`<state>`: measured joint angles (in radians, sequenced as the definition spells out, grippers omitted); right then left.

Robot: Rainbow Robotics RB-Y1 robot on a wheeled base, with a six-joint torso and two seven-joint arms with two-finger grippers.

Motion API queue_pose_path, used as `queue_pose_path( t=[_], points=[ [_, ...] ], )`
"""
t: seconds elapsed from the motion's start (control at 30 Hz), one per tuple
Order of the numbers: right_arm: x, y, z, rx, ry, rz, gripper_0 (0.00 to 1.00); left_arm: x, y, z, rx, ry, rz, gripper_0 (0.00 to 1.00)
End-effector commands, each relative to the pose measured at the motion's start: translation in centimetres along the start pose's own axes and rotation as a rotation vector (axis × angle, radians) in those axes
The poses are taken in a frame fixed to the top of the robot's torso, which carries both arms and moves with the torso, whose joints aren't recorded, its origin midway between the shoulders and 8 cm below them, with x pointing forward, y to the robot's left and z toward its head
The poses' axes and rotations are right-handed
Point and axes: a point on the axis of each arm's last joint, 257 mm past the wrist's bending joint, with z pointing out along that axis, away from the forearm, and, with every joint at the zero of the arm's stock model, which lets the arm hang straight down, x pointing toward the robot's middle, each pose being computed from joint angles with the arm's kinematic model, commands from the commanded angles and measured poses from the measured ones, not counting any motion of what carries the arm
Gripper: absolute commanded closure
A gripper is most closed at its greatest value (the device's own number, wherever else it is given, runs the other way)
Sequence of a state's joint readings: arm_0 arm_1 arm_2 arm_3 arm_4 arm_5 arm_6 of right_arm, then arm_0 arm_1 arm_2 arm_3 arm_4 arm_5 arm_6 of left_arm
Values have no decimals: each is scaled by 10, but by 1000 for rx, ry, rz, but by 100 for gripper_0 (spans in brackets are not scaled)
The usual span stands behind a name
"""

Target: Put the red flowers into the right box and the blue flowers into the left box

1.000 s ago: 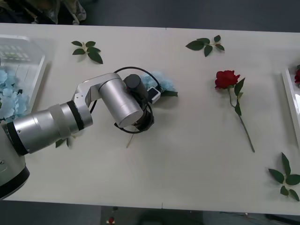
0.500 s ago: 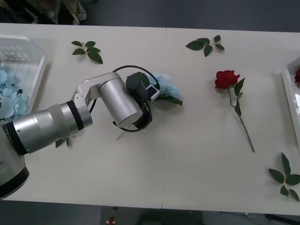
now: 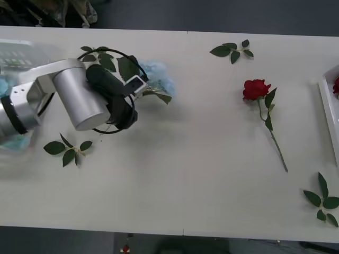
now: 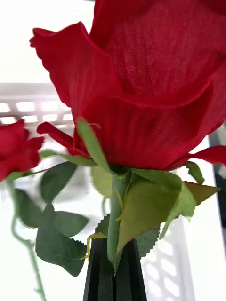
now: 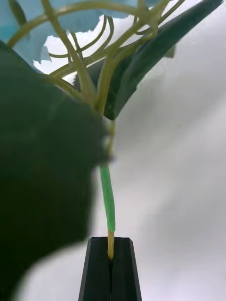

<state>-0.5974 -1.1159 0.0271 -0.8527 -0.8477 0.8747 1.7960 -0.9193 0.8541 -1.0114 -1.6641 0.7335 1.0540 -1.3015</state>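
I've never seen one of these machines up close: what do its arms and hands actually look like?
The left arm is built of smooth silver-grey cylinders joined by black rings, with a black cable looping around the wrist and a dark end piece. The left hand has two flat black fingers. The right hand has the same black fingers.

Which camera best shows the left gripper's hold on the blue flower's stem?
The left wrist view: the left gripper is shut on the blue flower stem. The front view shows the bloom beside the wrist, grip hidden.
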Motion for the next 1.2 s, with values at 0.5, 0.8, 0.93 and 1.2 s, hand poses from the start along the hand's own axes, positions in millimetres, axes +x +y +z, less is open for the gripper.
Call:
queue_pose_path(
  t=[0.5, 0.8, 0.93, 1.2],
  points=[
    [-1, -8, 2, 33, -12, -116, 24, 73, 159, -188, -94, 75, -355, 100],
    [6, 6, 6, -5, 7, -137, 14, 168, 234, -227, -189, 192, -391, 100],
    [10, 32, 4, -92, 26, -96, 14, 209, 256, -229, -220, 279, -371, 100],
    [3, 121, -15, -254, 62, -28, 14, 288, 249, -235, -110, 478, -414, 100]
  ],
)
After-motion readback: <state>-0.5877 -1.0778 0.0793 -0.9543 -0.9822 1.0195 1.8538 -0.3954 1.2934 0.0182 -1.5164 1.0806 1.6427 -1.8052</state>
